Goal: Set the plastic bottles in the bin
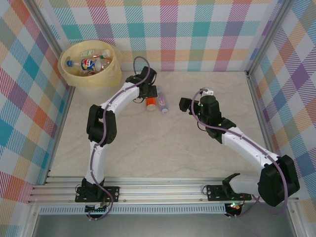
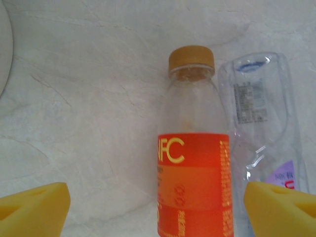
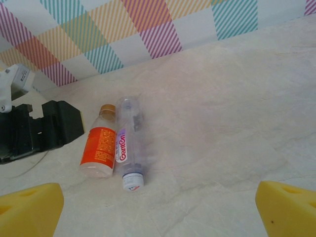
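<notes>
Bin stands in the far left corner of the table, its pale yellow liner folded over the rim. Several bottles lie inside it, with blue, red and white showing among them.

Two bottles are on the table, centre-far, lying side by side and touching or nearly so:
- orange-labelled bottle, "NFC" on the label, tan cap;
- clear bottle, purple-and-white label, white cap. It lies on the right of the orange one.
- Their caps point opposite ways.

Left gripper is reached out over this pair.
- Jaws are spread wide and hold nothing.
- In the left wrist view the yellow pads sit at the two bottom corners.
- The orange bottle's body lies between them, nearer the right pad.
- The right pad overlaps the edge of the clear bottle in that view. Whether it touches cannot be told.

Right gripper is to the right of the two bottles, apart from them and facing them.
- Jaws are wide and hold nothing.
- Its yellow fingertips frame bare table.
- The right wrist view has both bottles ahead, with the black body of the left gripper at the left edge, just beside the orange bottle.
</notes>
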You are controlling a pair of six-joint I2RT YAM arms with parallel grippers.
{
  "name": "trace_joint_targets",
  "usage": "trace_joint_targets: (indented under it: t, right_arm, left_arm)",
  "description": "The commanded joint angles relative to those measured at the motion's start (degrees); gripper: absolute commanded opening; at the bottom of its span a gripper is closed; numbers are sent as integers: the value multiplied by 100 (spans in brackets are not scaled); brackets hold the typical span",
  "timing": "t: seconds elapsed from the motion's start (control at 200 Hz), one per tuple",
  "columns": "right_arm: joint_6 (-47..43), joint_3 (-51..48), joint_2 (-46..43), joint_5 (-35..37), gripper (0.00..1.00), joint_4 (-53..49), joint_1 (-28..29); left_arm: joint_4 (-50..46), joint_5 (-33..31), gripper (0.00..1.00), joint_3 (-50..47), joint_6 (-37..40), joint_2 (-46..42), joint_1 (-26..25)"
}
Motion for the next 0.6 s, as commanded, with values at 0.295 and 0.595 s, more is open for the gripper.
trace_joint_targets:
  t: [0.295, 0.595]
  right_arm:
    - [-55, 48, -23, 6, 100, 20, -45]
    - [-59, 167, 85, -87, 100, -50, -46]
  left_arm:
    - [-16, 682, 84, 495, 117, 690, 212]
    - [27, 990, 81, 521, 87, 1073, 328]
